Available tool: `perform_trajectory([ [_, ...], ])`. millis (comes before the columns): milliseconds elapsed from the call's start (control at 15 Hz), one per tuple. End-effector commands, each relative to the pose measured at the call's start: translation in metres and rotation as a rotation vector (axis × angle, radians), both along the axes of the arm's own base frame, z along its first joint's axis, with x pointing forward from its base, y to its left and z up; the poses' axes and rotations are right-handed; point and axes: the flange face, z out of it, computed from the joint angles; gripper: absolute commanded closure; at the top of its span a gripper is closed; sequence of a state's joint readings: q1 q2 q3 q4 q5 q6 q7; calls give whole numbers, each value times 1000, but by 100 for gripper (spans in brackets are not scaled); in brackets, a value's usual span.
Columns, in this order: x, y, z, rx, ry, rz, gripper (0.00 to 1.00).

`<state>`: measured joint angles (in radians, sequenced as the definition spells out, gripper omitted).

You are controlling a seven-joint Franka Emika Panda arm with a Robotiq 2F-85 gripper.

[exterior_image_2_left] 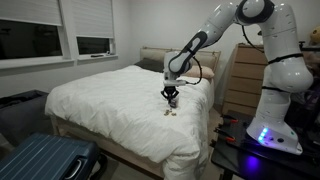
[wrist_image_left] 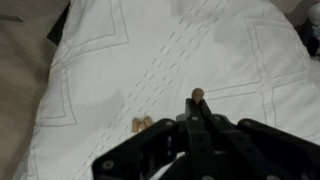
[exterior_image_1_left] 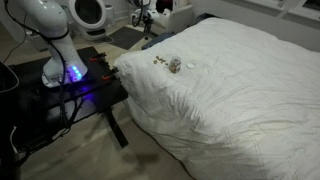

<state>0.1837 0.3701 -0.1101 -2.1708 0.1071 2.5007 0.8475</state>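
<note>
Bedroom: bed under a white quilt, window behind it, blue suitcase at the foot. I have the gripper hanging low over the quilt, near the edge on the robot's side. In the wrist view the fingers are pressed together, with a small brown bit right at their tips. I cannot tell whether it is truly pinched. Some tan crumbs lie on the quilt nearby, untouched. In an exterior view a clear jar sits just beside them.

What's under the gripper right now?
White duvet, with small tan bits beside the shut gripper. The patch directly beneath its fingers is covered in the wrist view.
</note>
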Motion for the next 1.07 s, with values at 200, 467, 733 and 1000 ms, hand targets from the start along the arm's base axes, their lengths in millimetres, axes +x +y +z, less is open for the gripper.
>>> perform_trajectory([
  [200,-38,-63,81,-67,-19,-25,99],
  [467,-53,-108,106,-125,-44,-53,99],
  [733,-59,-144,115,-183,-70,-66,99],
  [1000,-56,-167,115,-229,-98,-65,99],
])
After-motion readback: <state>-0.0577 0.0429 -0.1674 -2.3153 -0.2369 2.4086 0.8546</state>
